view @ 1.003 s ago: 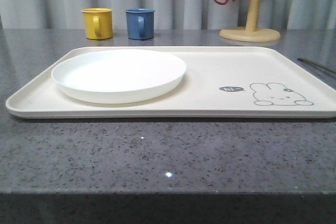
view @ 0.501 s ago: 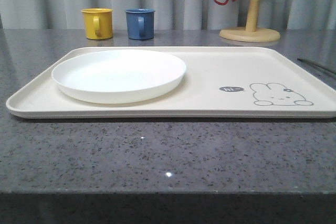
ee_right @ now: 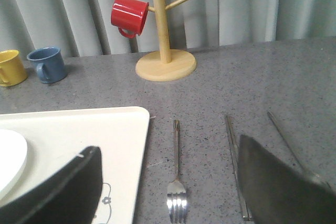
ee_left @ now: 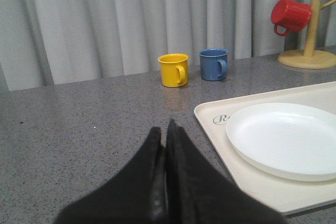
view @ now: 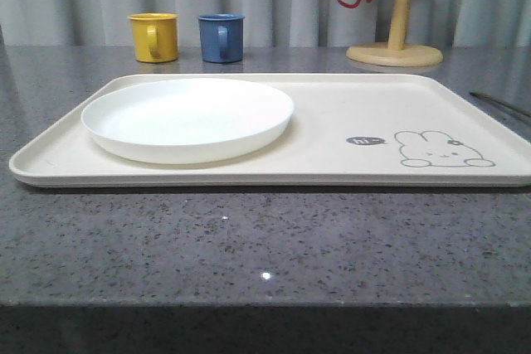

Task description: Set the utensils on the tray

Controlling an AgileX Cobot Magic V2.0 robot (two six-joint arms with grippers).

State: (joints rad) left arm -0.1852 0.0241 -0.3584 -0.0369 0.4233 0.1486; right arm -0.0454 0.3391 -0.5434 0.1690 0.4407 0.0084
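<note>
The grey speckled surface [view: 249,246] carries all items. The tray [view: 332,134] lies flat on it, with the plate [view: 187,118] already seated inside the rim at the end nearest the left gripper [ee_left: 167,129]. This leaves the tray floor around the rabbit drawing [view: 444,148] bare, apparently reserved for the utensils.

The left gripper is clenched, its fingers pressed together and holding nothing. It sits low over bare surface, with the tray corner and plate just beside it. This reads as a parked posture, clear of the working area.

The right gripper [ee_right: 170,182] is released, jaws spread wide and empty. The fork [ee_right: 177,177] lies on the surface between the jaws, tines toward the gripper, just off the tray edge. The chopsticks [ee_right: 234,166] lie parallel to it beside the outer finger. A further thin handle, probably the spoon [ee_right: 283,135], lies beyond them; its bowl is hidden behind that finger.

Judgement: no utensil is transferred yet. The open jaws straddling the fork suggest it is the first pick.
</note>
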